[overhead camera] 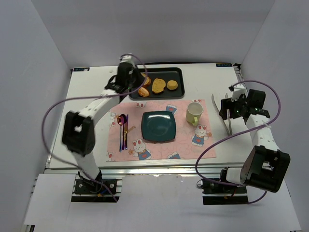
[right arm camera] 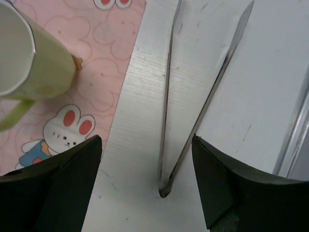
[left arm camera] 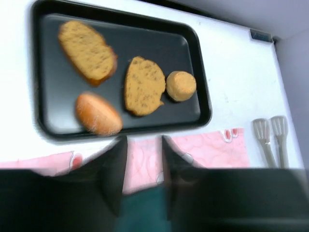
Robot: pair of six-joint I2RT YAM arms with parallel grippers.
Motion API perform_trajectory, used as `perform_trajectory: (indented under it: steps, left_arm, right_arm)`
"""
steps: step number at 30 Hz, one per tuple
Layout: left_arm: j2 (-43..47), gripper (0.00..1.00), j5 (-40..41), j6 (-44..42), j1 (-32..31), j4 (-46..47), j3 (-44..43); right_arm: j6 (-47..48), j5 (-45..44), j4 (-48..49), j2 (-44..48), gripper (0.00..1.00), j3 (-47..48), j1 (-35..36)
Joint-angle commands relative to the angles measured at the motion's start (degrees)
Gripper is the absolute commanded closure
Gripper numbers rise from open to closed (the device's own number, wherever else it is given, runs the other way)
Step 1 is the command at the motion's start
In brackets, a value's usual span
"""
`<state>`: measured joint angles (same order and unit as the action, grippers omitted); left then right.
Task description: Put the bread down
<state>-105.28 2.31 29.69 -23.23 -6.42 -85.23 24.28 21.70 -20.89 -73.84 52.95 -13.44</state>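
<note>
The bread, a small round golden bun (overhead camera: 172, 85), lies at the right end of the black tray (overhead camera: 164, 71); it also shows in the left wrist view (left arm camera: 181, 86). My left gripper (overhead camera: 138, 81) hovers over the tray's left end. In its wrist view the left gripper (left arm camera: 142, 145) is open a little and empty, with the bun up and to the right, apart from it. My right gripper (overhead camera: 231, 112) is open and empty. In its wrist view the right gripper (right arm camera: 146, 140) straddles the joined end of the metal tongs (right arm camera: 193, 96) on the table. The square teal plate (overhead camera: 158, 126) sits on the pink placemat (overhead camera: 183, 147).
On the tray lie two larger toasted slices (left arm camera: 144, 86) (left arm camera: 88, 56) and a reddish-brown roll (left arm camera: 98, 114). A pale green mug (overhead camera: 194, 112) stands right of the plate. Cutlery (overhead camera: 123, 130) lies left of the plate. White walls enclose the table on three sides.
</note>
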Motion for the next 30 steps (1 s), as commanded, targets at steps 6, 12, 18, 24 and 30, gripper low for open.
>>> perform_trajectory:
  steps: [6, 12, 18, 24, 30]
  left_arm:
    - [33.7, 0.33, 3.4, 1.1, 4.6, 1.0, 35.6]
    - [48.5, 0.33, 5.2, 7.8, 4.9, 2.6, 53.1]
    - [53.5, 0.33, 7.1, 11.0, 4.9, 2.3, 57.6]
    - [52.1, 0.33, 7.1, 9.9, 4.9, 1.0, 56.3]
    - [51.4, 0.33, 7.4, 9.9, 4.9, 1.0, 56.0]
  right_arm:
    - [9.6, 1.3, -1.2, -4.2, 0.70, -2.8, -2.6]
    - [8.4, -4.0, 1.4, -10.5, 0.11, -1.4, -2.3]
    - [8.6, -11.6, 7.4, -16.4, 0.11, -1.1, -1.7]
    - [6.8, -9.9, 8.6, -24.3, 0.13, 3.1, -1.7]
    - [8.0, -6.8, 3.0, -31.2, 0.36, 7.6, -1.3]
